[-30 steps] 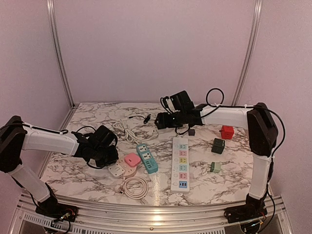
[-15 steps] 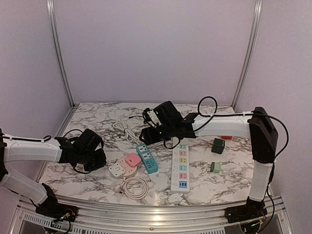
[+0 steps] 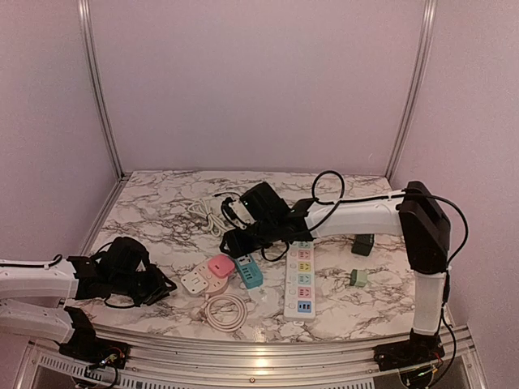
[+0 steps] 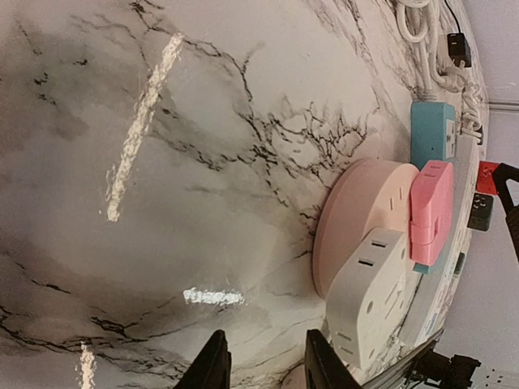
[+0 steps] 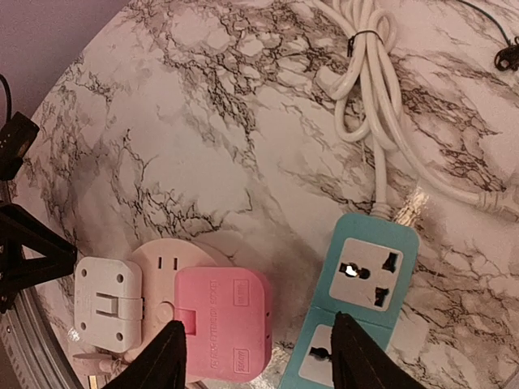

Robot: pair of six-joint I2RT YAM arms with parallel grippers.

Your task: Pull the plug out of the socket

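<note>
Pink plug [image 5: 220,322] flat atop round socket [image 5: 166,263], broad face up.

lab test cell, aluminium frame [image 3: 97,89], marble table [image 3: 162,203]

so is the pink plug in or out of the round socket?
In. The pink plug sits flush on the round socket, beside the white plug; no gap shows.

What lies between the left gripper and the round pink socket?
Some bare marble table and the white plug, as the left wrist view shows. The left gripper, jaws open, sits short of the round pink socket.
</note>
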